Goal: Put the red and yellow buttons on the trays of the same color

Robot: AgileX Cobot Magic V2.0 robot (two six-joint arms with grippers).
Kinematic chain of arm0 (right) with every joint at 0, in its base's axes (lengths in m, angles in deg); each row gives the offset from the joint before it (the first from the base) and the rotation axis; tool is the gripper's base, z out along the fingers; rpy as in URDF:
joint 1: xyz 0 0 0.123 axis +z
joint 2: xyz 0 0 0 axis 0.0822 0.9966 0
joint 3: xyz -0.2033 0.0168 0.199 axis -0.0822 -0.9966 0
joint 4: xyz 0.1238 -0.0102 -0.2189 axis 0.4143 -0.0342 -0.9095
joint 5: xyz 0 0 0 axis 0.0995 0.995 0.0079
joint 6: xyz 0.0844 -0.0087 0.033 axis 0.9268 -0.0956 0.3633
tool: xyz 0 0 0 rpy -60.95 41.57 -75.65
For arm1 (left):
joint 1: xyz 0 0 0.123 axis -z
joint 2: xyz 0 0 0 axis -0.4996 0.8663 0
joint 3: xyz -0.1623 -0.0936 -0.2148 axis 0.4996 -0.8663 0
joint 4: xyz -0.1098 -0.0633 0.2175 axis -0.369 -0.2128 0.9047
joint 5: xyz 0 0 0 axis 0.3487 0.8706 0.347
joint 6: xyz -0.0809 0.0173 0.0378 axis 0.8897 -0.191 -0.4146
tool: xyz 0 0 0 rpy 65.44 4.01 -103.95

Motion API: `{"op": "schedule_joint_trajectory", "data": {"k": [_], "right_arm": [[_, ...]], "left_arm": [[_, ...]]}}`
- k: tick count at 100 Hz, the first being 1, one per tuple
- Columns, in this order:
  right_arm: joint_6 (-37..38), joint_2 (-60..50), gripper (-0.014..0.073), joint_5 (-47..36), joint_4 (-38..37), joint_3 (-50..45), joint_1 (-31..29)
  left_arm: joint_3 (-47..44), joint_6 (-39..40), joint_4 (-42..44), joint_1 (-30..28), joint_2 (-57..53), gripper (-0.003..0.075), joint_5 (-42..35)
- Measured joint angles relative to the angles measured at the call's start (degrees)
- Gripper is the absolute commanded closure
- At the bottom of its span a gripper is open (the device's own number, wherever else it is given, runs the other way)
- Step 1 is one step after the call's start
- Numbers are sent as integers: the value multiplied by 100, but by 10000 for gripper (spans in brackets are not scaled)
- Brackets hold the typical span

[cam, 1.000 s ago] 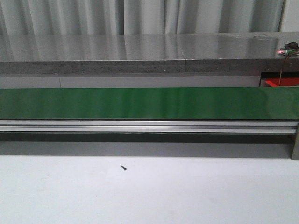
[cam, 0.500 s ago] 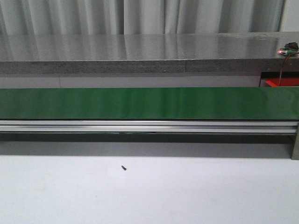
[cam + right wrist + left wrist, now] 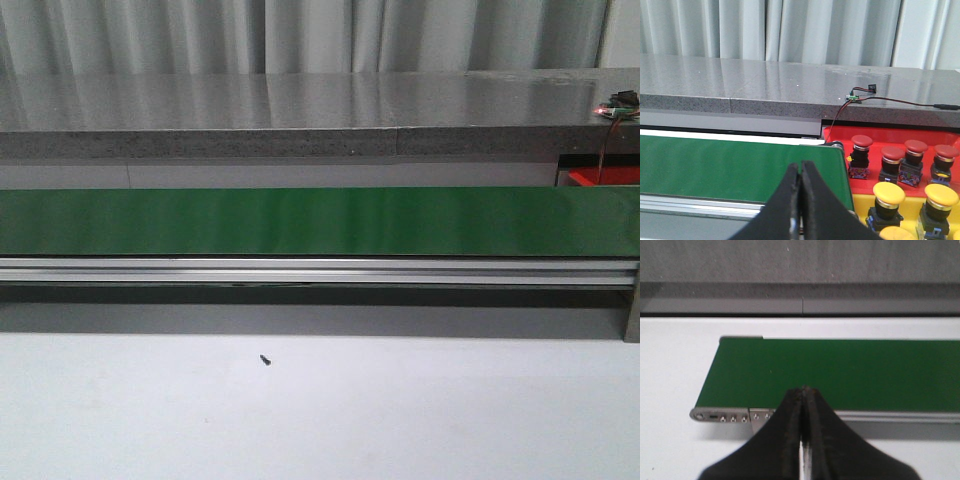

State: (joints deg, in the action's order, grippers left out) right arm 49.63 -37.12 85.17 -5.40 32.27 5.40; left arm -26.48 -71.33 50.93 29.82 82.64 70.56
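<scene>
In the right wrist view, several red buttons [image 3: 861, 141] stand on a red tray [image 3: 837, 135], and yellow buttons [image 3: 889, 192] stand on a yellow tray [image 3: 861, 204] in front of it. My right gripper [image 3: 801, 165] is shut and empty, above the green belt [image 3: 730, 167] near its end beside the trays. My left gripper [image 3: 804, 389] is shut and empty over the near edge of the belt [image 3: 840, 372] close to its other end. A corner of the red tray [image 3: 604, 177] shows in the front view. Neither gripper shows there.
The green conveyor belt [image 3: 320, 221] runs across the table on an aluminium rail [image 3: 320, 270]. A grey stone ledge [image 3: 300, 120] and curtains lie behind it. A small black screw [image 3: 265, 360] lies on the white tabletop. A small board with wires [image 3: 855, 96] sits on the ledge.
</scene>
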Motion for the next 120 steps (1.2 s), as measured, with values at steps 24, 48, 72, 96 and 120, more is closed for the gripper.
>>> {"op": "schedule_joint_trajectory", "data": {"k": [24, 48, 72, 96, 120], "right_arm": [[0, 0, 715, 0, 0, 0, 0], [0, 0, 715, 0, 0, 0, 0], [0, 0, 715, 0, 0, 0, 0], [0, 0, 715, -9, 0, 0, 0], [0, -3, 715, -9, 0, 0, 0]], "left_arm": [[-904, 184, 173, 0, -675, 740, -1302], [-1756, 196, 208, -229, -1446, 740, -1682], [-2431, 196, 208, -241, -2082, 740, -2114], [-2745, 196, 105, -241, -2622, 740, -2271], [-2745, 196, 93, -251, -2622, 740, -1897]]}}
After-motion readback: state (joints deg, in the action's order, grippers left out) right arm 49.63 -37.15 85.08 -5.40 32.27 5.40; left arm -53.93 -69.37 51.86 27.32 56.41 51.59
